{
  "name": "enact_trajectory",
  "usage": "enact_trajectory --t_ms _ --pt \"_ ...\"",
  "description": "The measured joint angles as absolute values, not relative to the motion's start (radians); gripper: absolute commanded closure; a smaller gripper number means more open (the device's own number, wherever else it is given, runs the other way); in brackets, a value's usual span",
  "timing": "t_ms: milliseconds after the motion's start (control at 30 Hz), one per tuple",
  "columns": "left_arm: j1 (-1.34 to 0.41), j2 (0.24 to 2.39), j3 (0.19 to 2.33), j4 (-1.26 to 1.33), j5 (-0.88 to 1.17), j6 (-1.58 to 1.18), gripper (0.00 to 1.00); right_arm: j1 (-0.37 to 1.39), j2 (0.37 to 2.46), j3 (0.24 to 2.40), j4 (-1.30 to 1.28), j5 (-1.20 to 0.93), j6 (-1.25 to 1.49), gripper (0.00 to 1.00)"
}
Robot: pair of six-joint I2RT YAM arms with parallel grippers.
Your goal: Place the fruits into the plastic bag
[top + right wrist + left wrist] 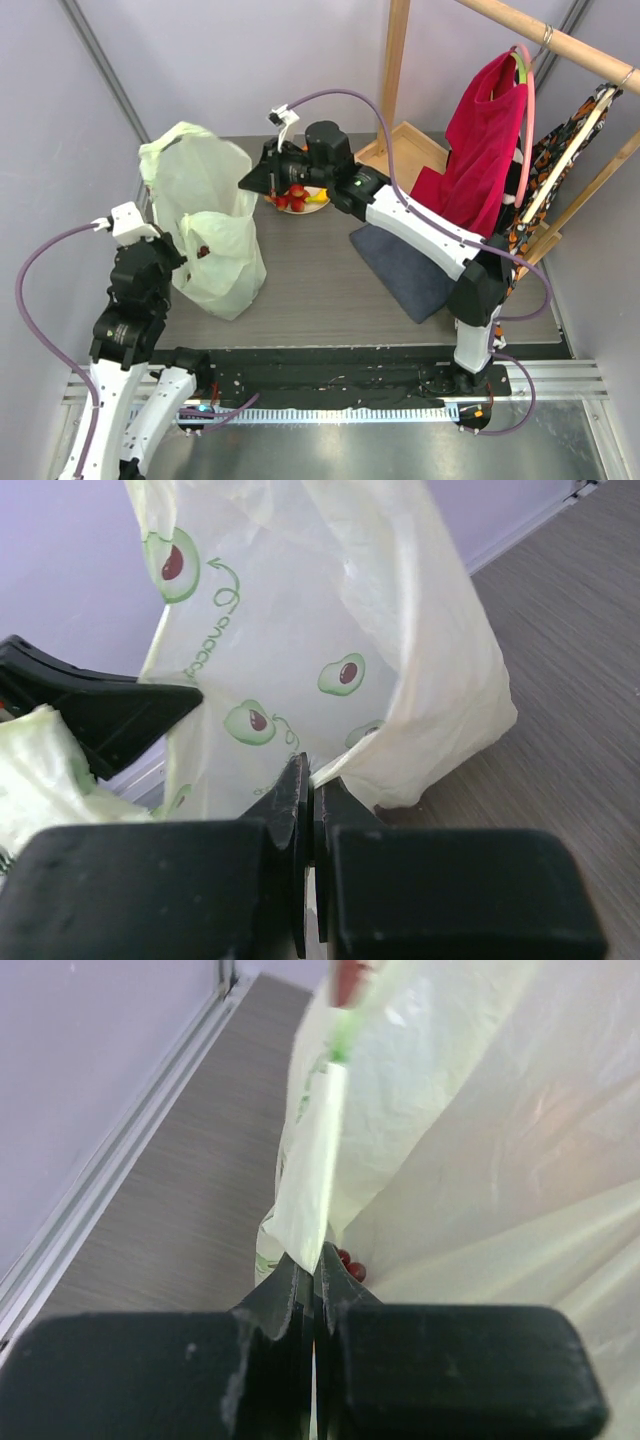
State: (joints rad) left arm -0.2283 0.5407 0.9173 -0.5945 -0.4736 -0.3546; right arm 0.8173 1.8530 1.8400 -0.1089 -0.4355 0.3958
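The plastic bag (205,225), pale green with avocado prints, stands at the left of the table, held between both arms. My left gripper (182,256) is shut on a strip of its near rim (312,1260). My right gripper (246,182) is shut on the opposite rim (313,777). The fruits (298,197), red ones and a bit of yellow, lie on a pale plate just behind the right gripper, partly hidden by it. Two small dark red round things (351,1266) show by the left fingertips; I cannot tell if they lie inside the bag.
A dark blue cushion (405,265) lies right of centre under the right arm. A red cloth (480,150) hangs from a wooden rail at the right. A wooden tray (410,145) sits at the back. A wall runs close along the bag's left side.
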Motion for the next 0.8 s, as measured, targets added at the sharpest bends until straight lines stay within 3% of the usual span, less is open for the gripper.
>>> enact_trajectory --t_ms 267,333,433,467,600,667,800 --pt "-0.228 0.596 0.828 -0.592 -0.49 -0.35 1.0 0.823 1.953 1.839 -0.089 -0.466 0.426 0.99" --pt "-0.228 0.593 0.826 -0.589 -0.496 -0.348 1.0 0.823 1.959 1.834 -0.093 -0.467 0.427 0.94" --pt "-0.228 0.566 0.822 -0.581 -0.508 -0.343 1.0 0.823 1.958 1.833 -0.083 -0.47 0.427 0.72" --pt "-0.228 0.557 0.82 -0.58 -0.514 -0.34 1.0 0.823 1.958 1.833 -0.078 -0.47 0.424 0.61" --pt "-0.228 0.515 0.82 -0.573 -0.548 -0.329 1.0 0.822 1.957 1.833 -0.076 -0.471 0.417 0.34" --pt "-0.228 0.511 0.82 -0.573 -0.558 -0.323 1.0 0.82 1.95 1.827 -0.075 -0.469 0.416 0.27" --pt "-0.228 0.511 0.817 -0.573 -0.575 -0.304 1.0 0.807 1.89 1.762 -0.076 -0.463 0.393 0.25"
